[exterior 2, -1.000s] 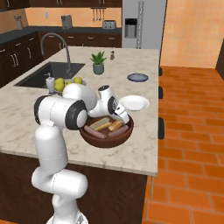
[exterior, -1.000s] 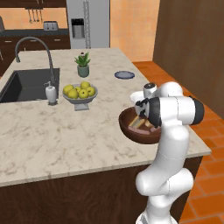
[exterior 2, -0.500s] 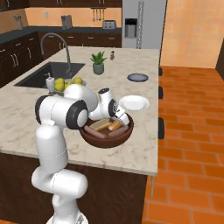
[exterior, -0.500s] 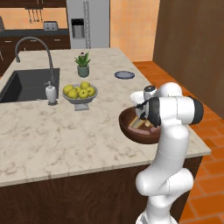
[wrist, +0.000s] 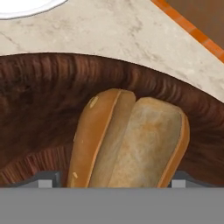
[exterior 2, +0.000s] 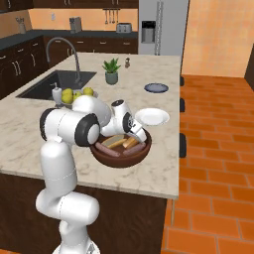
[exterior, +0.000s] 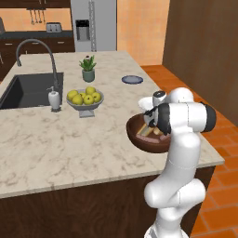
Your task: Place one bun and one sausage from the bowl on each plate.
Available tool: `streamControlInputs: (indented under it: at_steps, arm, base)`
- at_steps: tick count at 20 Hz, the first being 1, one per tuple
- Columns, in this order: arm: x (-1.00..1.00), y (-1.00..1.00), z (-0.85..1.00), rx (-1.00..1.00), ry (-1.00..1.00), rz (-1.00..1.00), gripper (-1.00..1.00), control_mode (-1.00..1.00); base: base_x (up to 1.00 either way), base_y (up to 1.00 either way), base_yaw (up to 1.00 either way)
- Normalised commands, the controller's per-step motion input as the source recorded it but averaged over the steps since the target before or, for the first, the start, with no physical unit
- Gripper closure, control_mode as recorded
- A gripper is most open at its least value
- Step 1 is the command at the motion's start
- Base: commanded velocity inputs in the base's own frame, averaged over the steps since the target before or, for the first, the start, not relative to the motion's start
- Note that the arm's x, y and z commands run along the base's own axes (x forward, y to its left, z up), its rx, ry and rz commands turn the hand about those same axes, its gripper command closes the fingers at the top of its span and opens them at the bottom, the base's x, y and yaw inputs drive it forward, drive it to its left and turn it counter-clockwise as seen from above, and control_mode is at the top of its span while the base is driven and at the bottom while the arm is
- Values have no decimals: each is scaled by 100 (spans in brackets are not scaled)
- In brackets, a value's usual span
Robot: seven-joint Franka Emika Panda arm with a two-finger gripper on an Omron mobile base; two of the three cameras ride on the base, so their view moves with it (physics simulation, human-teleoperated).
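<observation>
The dark-brown wooden bowl (exterior 2: 119, 158) (exterior: 134, 135) sits near the counter's right edge. My gripper (exterior 2: 131, 140) reaches down into it. In the hand view one split tan bun lies against the bowl's wall (wrist: 52, 87). My gripper (wrist: 116, 180) stands open, with one fingertip (wrist: 48, 179) on each side of the bun. A pinkish sausage (exterior 2: 107, 149) lies in the bowl's left half. The white plate (exterior 2: 152, 117) (wrist: 22, 5) is just beyond the bowl. The dark blue-grey plate (exterior 2: 156, 88) (exterior: 132, 79) lies farther back.
A grey pedestal bowl of yellow-green fruit (exterior: 85, 98) stands left of the wooden bowl, with a soap dispenser (exterior: 55, 99) and the sink (exterior: 25, 90) beyond it. A potted plant (exterior: 88, 69) is at the back. The counter's edge runs close on the bowl's right.
The hand has stayed down in the bowl with hardly any shift. The bowl, the plates and the food lie where they were.
</observation>
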Motion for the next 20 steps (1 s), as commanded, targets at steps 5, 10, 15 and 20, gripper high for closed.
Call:
streamControlInputs:
  at_steps: [5, 10, 15, 20]
  arm:
    - [-8, -18, 33, 1, 0, 0, 100, -100]
    - [-6, -2, 97, 5, 1, 0, 100, -100]
    - [-53, 22, 78, 1, 8, 1, 100, -100]
    - [-62, 68, 49, 3, 11, 23, 100, -100]
  base:
    - [0, 0, 0]
    - [0, 0, 0]
    - [0, 0, 0]
    - [0, 0, 0]
